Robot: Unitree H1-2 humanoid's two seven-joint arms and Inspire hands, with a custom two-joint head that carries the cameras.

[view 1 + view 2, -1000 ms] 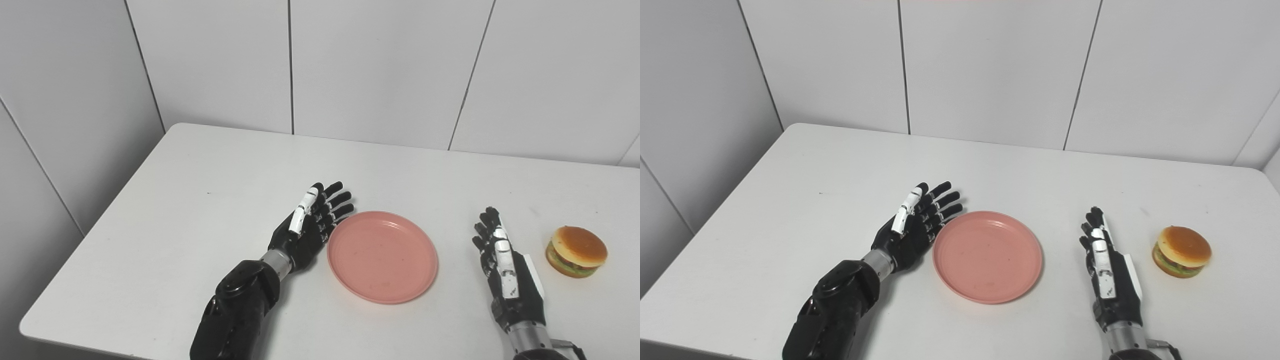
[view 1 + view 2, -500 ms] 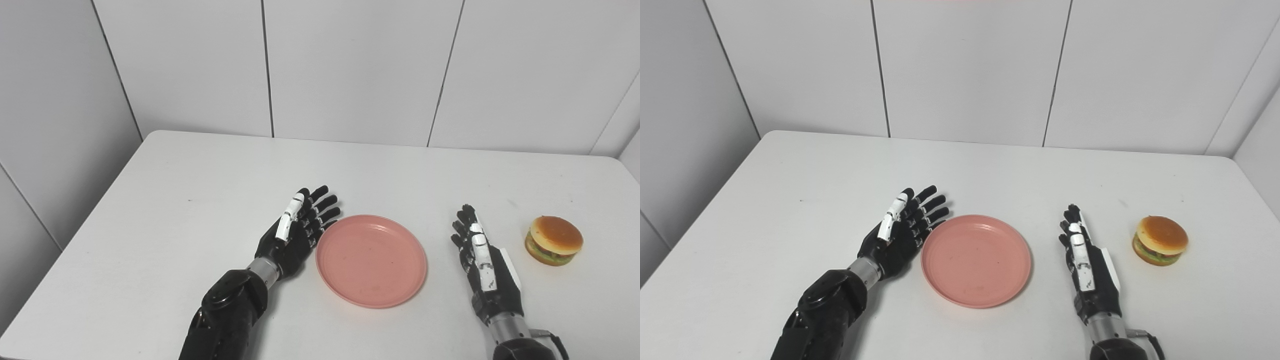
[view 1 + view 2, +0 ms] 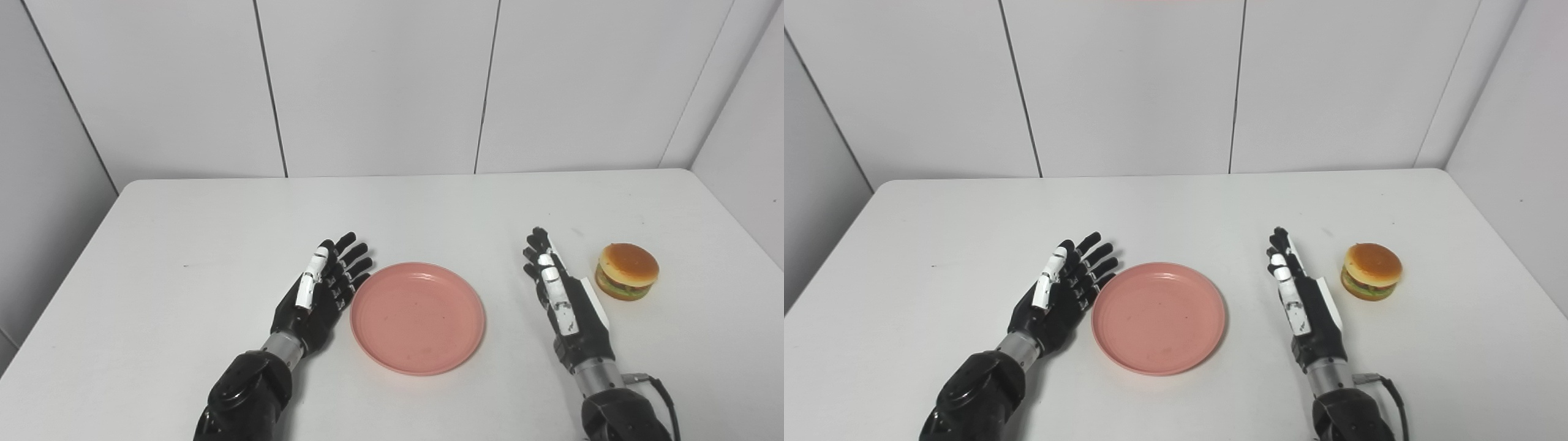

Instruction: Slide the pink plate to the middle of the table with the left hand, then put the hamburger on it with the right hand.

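The pink plate (image 3: pixel 418 316) lies flat near the middle of the white table (image 3: pixel 184 233), with nothing on it. My left hand (image 3: pixel 320 288) rests open just left of the plate, its fingertips close to the plate's left rim; contact cannot be made out. A small hamburger (image 3: pixel 627 271) with a tan bun stands at the right of the table. My right hand (image 3: pixel 563 295) is open, edge-on, between the plate and the hamburger, a short gap from each.
White panelled walls (image 3: pixel 380 86) close in the table's far edge and the right side. The near right table edge runs well away from the hamburger. A cable (image 3: pixel 664 398) trails from my right wrist.
The camera has swung to the right, so the whole scene has shifted left in the picture. My left hand has drawn back slightly along the plate's rim. Plate and hamburger stay put.
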